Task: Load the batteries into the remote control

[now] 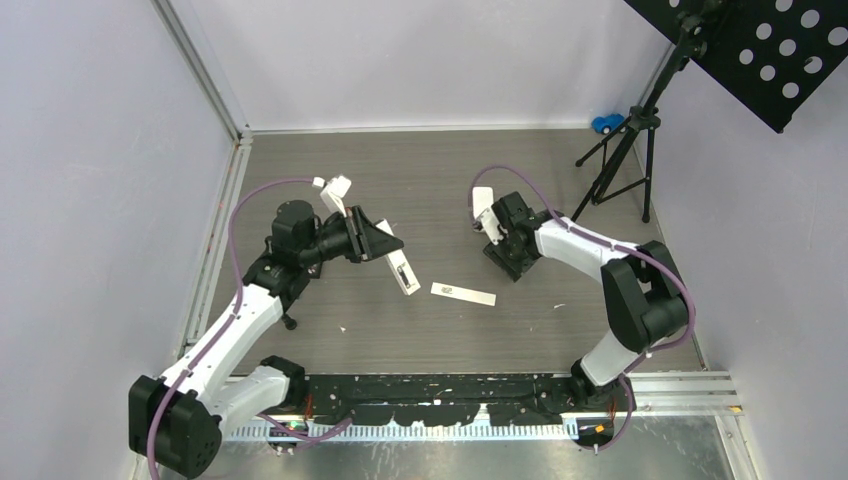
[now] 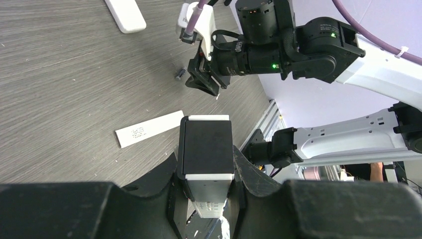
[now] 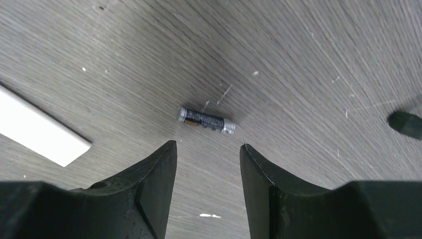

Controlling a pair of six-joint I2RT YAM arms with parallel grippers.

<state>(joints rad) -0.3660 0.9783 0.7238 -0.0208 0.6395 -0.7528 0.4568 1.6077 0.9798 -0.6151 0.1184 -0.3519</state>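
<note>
My left gripper (image 2: 206,179) is shut on a white remote (image 2: 206,149) with a black face. In the top view the gripper (image 1: 380,242) holds the remote (image 1: 403,270) slanting down toward the table. A battery (image 3: 205,120), dark with silvery ends, lies flat on the table. My right gripper (image 3: 208,149) is open and empty, its fingertips just short of the battery, one to each side. In the top view the right gripper (image 1: 505,262) points down at the table. In the left wrist view a small dark cylinder (image 2: 180,74) lies by the right gripper (image 2: 204,82).
A thin white cover strip (image 1: 463,293) lies between the grippers, also in the left wrist view (image 2: 149,129). A thicker white bar (image 3: 40,132) lies left of the battery. A small black piece (image 3: 405,124) sits to the right. A black tripod (image 1: 625,160) and blue toy (image 1: 605,123) stand back right.
</note>
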